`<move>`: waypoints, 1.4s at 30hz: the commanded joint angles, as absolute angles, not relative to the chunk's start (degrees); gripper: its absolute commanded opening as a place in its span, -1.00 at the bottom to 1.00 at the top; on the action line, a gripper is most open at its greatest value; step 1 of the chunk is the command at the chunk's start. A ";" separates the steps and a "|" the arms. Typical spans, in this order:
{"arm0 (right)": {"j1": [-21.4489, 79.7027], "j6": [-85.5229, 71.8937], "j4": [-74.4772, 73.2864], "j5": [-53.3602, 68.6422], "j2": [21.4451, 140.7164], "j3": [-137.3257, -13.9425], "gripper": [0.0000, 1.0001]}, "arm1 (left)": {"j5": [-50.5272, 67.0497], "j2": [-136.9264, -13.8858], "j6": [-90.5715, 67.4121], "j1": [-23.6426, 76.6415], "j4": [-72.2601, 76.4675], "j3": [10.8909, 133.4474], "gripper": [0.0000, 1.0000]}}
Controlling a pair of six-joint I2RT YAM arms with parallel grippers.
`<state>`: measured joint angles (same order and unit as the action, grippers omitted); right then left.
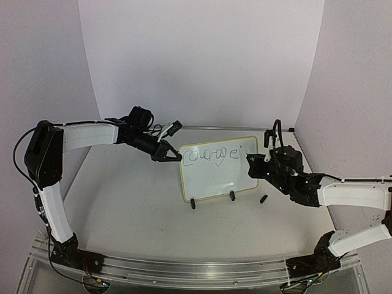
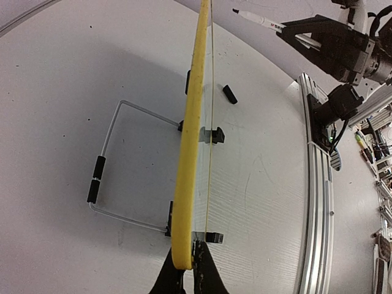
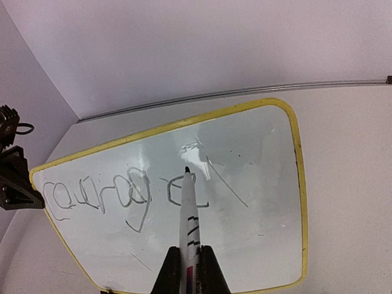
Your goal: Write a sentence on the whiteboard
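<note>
The board (image 1: 217, 180) stood upright mid-table (image 1: 122, 208) on its 2 black feet (image 1: 193, 204), face toward the arms and leaning back a bit. The L gripper (image 2: 187, 264) was clamped shut on the yellow rim (image 2: 188, 153) at the board's left end, steadying it, w/ nothing else in it. The R gripper (image 3: 190, 260) was closed snug round a marker (image 3: 188, 220), tip pointing up & fwd, right by the last letter. I couldn't tell whether the tip touched the gloss or hung just off it.

The script (image 3: 110, 196) so far was one wobbly word along the top, approx "courage". The rest of the face was blank bar a slanted pen stroke just right of the word & faint streaks, so I'd call it maybe a third done, w/ the next word due.

To do that bit well, imo:
- Lift the tip clear before shifting, so no stray drag line.
- Not much room was left to the right on that line. Dropping to a 2nd line under the first looked safer.
- Press lightly. The board was pinched at one end only, & a shove at the far end could swing or tip it.
- L grip shouldn't slacken mid-stroke.
- Slow, short strokes, w/ the marker near square to the face.
- Mind the cap (image 1: 264, 199) lying on the table just right of the board. A low wrist could knock it.
</note>
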<state>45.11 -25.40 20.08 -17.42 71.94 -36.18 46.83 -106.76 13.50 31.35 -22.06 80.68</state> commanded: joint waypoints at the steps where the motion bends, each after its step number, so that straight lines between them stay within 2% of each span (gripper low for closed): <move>1: 41.70 -21.73 19.86 -11.37 69.53 -34.84 -1.00 | 39.53 -106.44 18.86 31.57 -23.03 81.12 -1.00; 9: 36.69 -19.56 23.11 -6.26 68.05 -31.86 -1.00 | 39.25 -106.26 19.04 31.55 -23.05 81.04 -1.00; 29: 36.30 -17.30 26.01 -8.62 73.12 -34.37 -1.00 | 39.09 -107.05 19.10 31.57 -23.25 81.12 -1.00; 42: 36.30 -19.33 24.88 -16.95 75.02 -34.69 -1.00 | 38.99 -107.38 19.17 31.56 -23.20 81.12 -1.00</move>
<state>36.40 -18.57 24.43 -12.40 73.93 -32.25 46.74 -106.72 13.50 31.35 -22.11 80.68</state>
